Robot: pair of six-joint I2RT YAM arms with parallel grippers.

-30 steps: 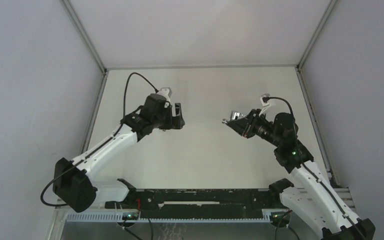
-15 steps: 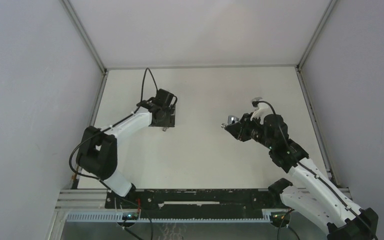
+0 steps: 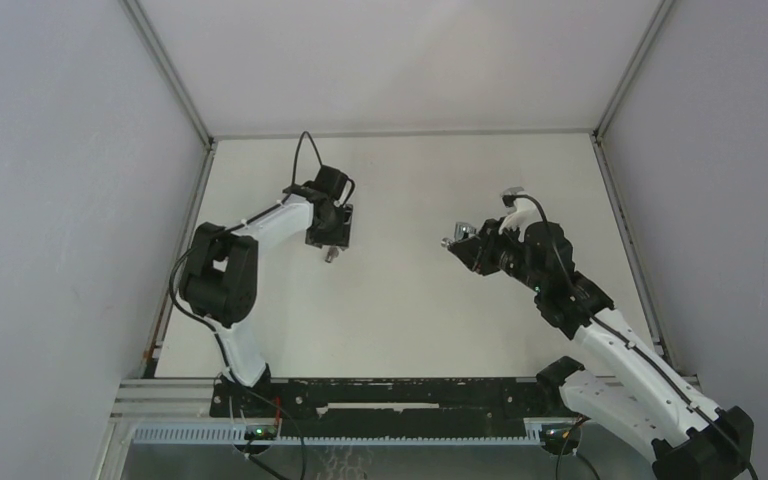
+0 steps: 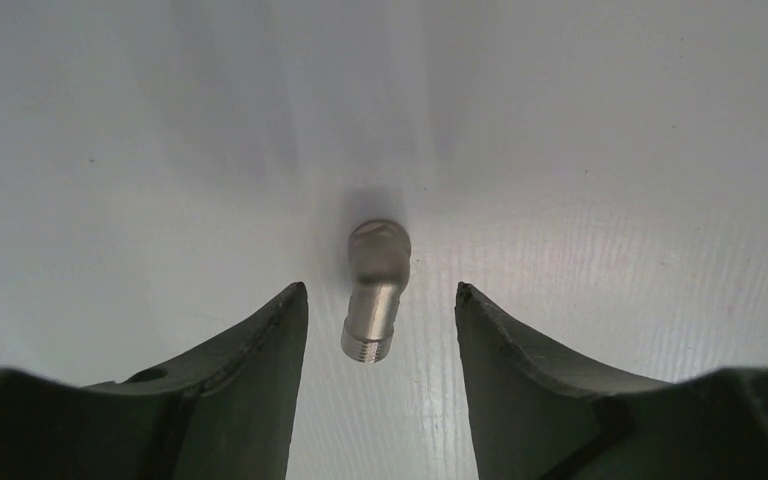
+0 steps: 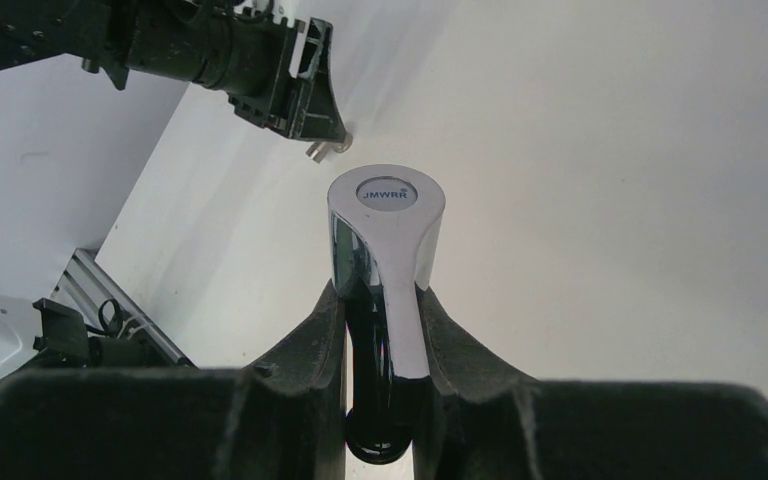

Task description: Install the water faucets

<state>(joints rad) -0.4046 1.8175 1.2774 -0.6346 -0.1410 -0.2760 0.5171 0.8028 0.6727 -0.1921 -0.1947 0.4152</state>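
1 high rear overhead view, 2 close wrist views, stubby faucet part (image 4: 373, 295) in each.

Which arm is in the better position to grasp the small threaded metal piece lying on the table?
Left. The left gripper straddles the threaded piece with open jaws; the right gripper is apart, shut on the chrome faucet body.

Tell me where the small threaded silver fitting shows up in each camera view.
Top external: threaded fitting on the table, just off the left hand.
Left wrist: fitting centre frame, between the open fingers, untouched.
Right wrist: fitting upper left of centre, above the chrome faucet.
Shared landmark: the left hand's black fingers beside it.
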